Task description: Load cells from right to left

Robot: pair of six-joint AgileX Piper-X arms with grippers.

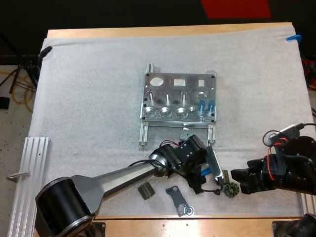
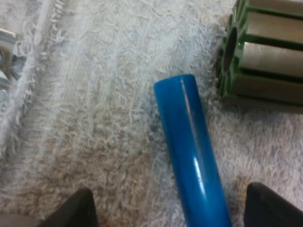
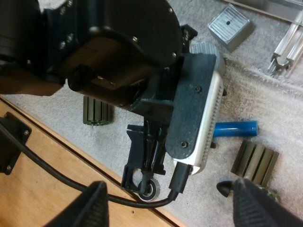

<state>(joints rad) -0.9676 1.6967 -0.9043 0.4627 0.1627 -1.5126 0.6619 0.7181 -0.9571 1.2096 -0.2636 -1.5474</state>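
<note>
The metal fixture (image 1: 180, 98) sits mid-mat, with two blue cylinders (image 1: 206, 105) standing at its right end. A third blue cylinder (image 2: 191, 151) lies flat on the mat in front of it. My left gripper (image 2: 170, 208) is open just over this cylinder, one finger (image 2: 71, 210) on each side and neither touching it. A ribbed dark green part (image 2: 262, 52) lies just beyond the cylinder's far end. My right gripper (image 3: 173, 203) is open and holds nothing. It hovers close to the right of my left gripper (image 1: 200, 180), near that ribbed part (image 1: 231, 189).
A second ribbed part (image 1: 144, 190) and a flat dark bracket (image 1: 177, 200) lie near the mat's front edge. A small grey block (image 1: 187, 133) rests below the fixture. An aluminium rail (image 1: 32, 168) lies at the front left. The two arms are close together.
</note>
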